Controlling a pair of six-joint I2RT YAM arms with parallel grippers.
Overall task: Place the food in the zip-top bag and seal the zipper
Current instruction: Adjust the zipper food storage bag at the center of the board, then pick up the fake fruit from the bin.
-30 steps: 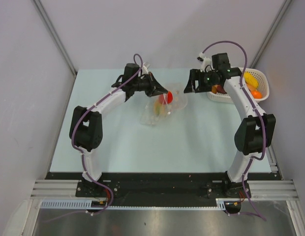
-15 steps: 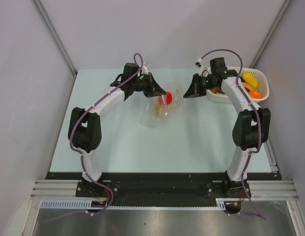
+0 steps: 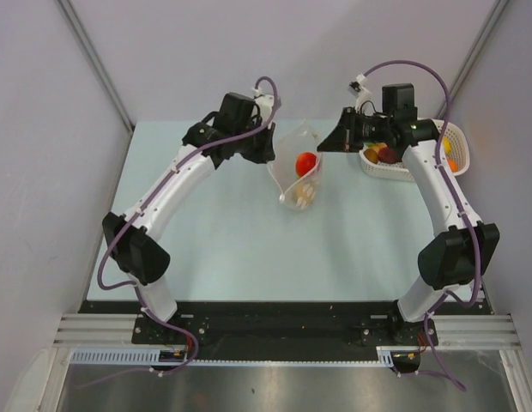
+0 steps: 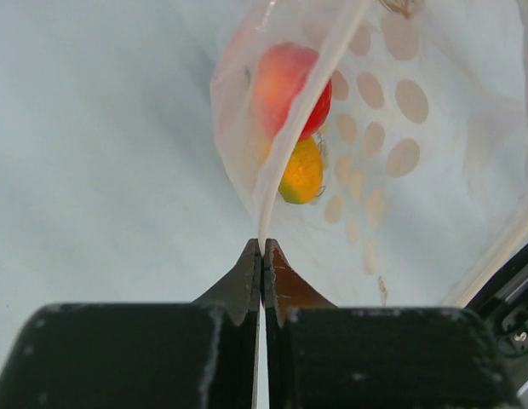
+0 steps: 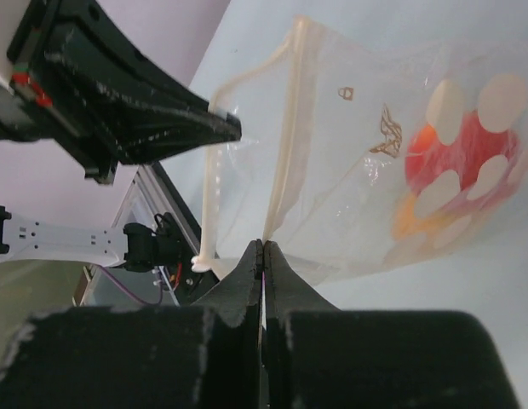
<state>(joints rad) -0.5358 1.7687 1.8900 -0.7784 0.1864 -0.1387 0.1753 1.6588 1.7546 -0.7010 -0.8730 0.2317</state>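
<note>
Blurred food (image 4: 283,83), perhaps two, in bag (image 4: 409,196)

The bag (image 4: 392,128) is clear with white dots, holding a red fruit (image 4: 285,81) and an orange-yellow fruit (image 4: 300,173); the table (image 3: 232,249) is pale blue.

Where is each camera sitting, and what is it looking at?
Top: above and behind, looking down at the table; left arm and right arm show.
Left wrist: on the left arm, watching the left end effector pinch the bag.
Right wrist: on the right arm, watching the right end effector pinch the bag.
Shared: all see the bag and red fruit.
</note>
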